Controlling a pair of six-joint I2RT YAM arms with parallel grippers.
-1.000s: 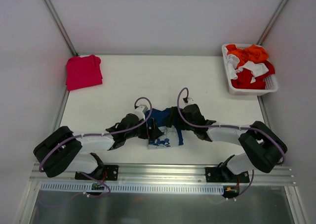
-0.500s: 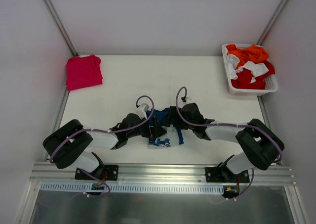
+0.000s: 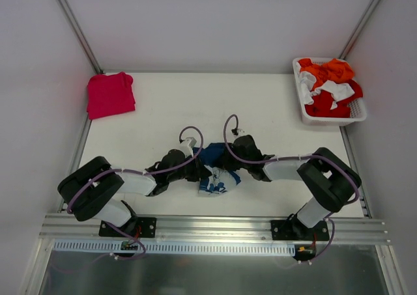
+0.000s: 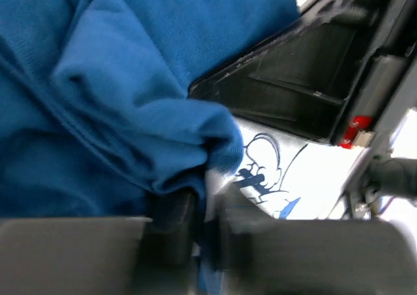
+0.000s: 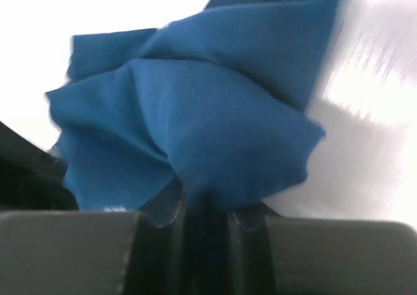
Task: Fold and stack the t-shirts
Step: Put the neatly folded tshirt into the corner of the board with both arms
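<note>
1. The blue t-shirt [image 3: 216, 178] lies bunched on the tabletop [image 3: 260, 106], near the front edge and about midway across, between the two wrists.
2. In the top view, a white printed patch [image 3: 214, 183] with blue line art faces up on the near side of the bundle. The rest is crumpled plain blue cloth.
3. The left pincer [image 4: 203, 233] is clamped on the blue t-shirt. In the left wrist view its fingers [image 4: 172, 220] press together on a fold where the blue cloth meets the white printed part, with cloth caught between them.
4. The right pincer [image 5: 203, 217] is clamped on the same shirt. In the right wrist view its fingers [image 5: 159, 210] nip a gathered pleat, and the cloth fans out from there over the pale surface.
5. The two pincers sit close together, the left one at the bundle's left side and the right one at its right. The dark body of the right arm fills the upper right of the left wrist view.
6. The pink-red t-shirt [image 3: 111, 94] lies folded in a rough square at the far left corner of the tabletop, well apart from both arms and from the blue t-shirt.
7. A white basket [image 3: 333, 120] stands at the far right corner, holding a loose heap of orange, red and white clothes [image 3: 329, 70].
</note>
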